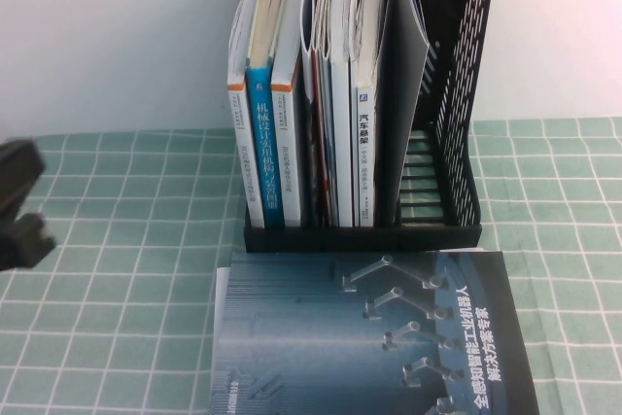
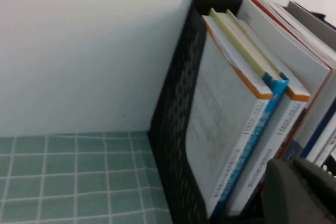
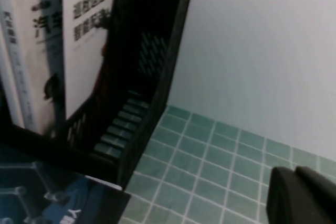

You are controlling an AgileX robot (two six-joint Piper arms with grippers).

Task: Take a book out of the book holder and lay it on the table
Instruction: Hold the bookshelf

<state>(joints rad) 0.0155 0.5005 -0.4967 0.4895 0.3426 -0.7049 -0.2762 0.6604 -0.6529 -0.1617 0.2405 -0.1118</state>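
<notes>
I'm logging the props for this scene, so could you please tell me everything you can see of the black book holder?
The book holder is a black, plastic-looking upright rack with perforated side walls and a slatted base. It stands on the table against the pale wall, taller than its books. Several books stand upright in its left and middle slots; the rightmost slot is nearly empty. A dark blue book lies flat against its front edge.

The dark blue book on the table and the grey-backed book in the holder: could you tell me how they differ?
The dark blue book lies flat on the table; the grey-backed book stands in the holder, leaning. The blue cover shows silvery robot arms and white title text; the grey surface is plain. Both are large and thin.
</notes>
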